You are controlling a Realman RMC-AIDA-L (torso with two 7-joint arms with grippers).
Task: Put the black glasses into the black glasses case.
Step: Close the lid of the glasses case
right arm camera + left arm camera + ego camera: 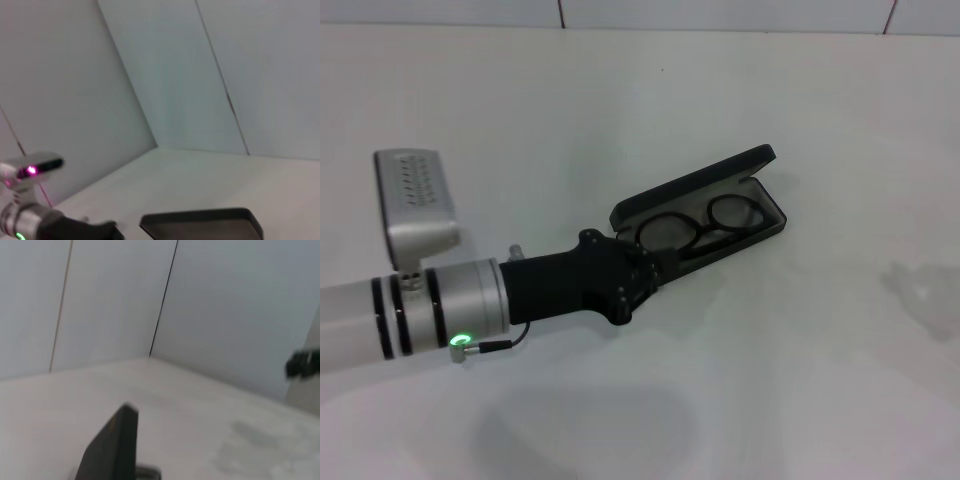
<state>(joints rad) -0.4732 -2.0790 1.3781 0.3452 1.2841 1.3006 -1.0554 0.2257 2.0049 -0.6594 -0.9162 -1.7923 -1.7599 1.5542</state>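
The black glasses case (pixel 760 160) lies open in the middle of the white table, its lid standing up on the far side. Inside it rest the black glasses (pixel 698 226), both round lenses showing and the temple arms folded toward the case's near edge. My left gripper (pixel 658 264) reaches in from the left and sits at the case's near left end, against the glasses' left side. The left wrist view shows the raised lid (pixel 117 450) edge-on. In the right wrist view the lid (pixel 205 225) appears with the left arm (pixel 60 227) beside it. My right gripper is out of the head view.
A white table (pixel 800 380) spreads around the case, with tiled white walls (pixel 720 12) behind it. My right gripper shows at the right edge of the left wrist view.
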